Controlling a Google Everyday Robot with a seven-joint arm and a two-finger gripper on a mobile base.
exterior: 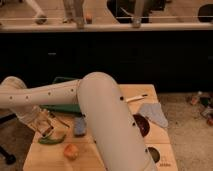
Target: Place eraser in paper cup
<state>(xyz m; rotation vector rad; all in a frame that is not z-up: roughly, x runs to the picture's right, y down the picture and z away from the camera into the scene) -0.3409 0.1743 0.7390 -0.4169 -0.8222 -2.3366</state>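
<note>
We see a pale wooden table (37,159) from above, in front of a dark wall.

At the far left, 1 white robot arm (45,94) bends at a rounded joint and turns down toward the table. Its gripper (46,128) hangs low over the table's left part, a little way above the surface. The gripper's jaws are partly open, and we see nothing held between them.

Just below the gripper lies a long green item (52,140), and to its right sits a small orange item (71,151) near the front edge. Behind them, partly hidden by the arm, lies a flat green tray (64,108).

Just right of the gripper, apart from it, a blue-gray block (80,126) lies flat on the wood; it looks like the eraser, though we cannot be sure.

The arm's thick white upper link (110,125) crosses the middle of the view, from the bottom edge up to a rounded elbow.

Right of it lie a thin white stick (136,98), a dark red bowl (142,125) and a gray cloth (154,114). Near the front right corner sits 1 dark round shape (154,154); we cannot tell what it is.
</note>
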